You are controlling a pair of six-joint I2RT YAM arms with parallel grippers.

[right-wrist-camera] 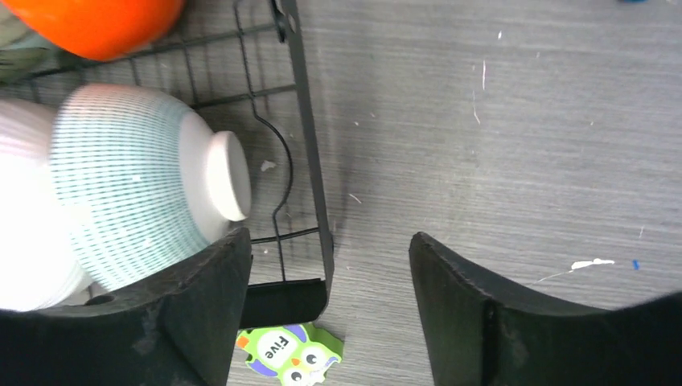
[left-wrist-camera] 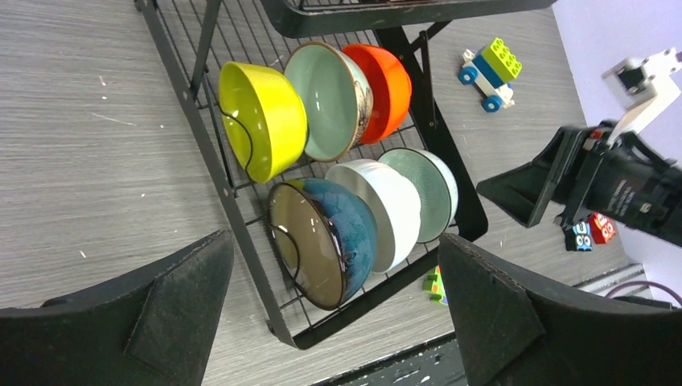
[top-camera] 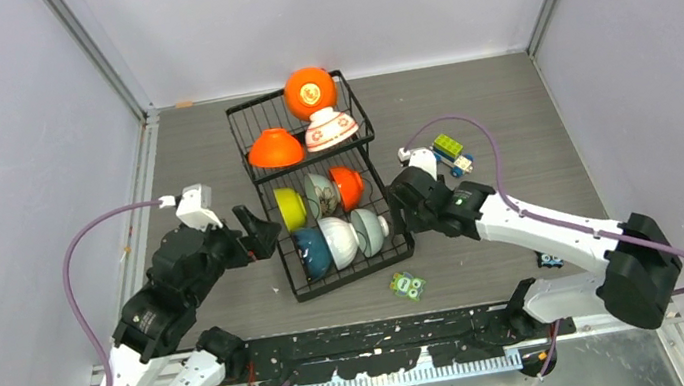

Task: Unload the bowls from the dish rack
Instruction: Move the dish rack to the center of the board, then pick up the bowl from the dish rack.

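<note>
From above, the black dish rack (top-camera: 270, 233) stands mid-desk (top-camera: 528, 106), still full of bowls (top-camera: 338, 241): three lie in its far section and six stand on edge in the near one. The left pincer (top-camera: 265, 230) hangs just beside its left side and the right pincer (top-camera: 398, 210) just beside its right. The left wrist's view shows that pincer spread wide and empty, facing the lime bowl (left-wrist-camera: 261, 121) and the teal bowl (left-wrist-camera: 354, 229). In the right wrist's view the jaws are parted and hold nothing; the rack's near corner wire shows in the gap, the ribbed mint bowl (right-wrist-camera: 137, 185) is just beside one finger, and an owl card (right-wrist-camera: 289, 354) lies on the desk.
</note>
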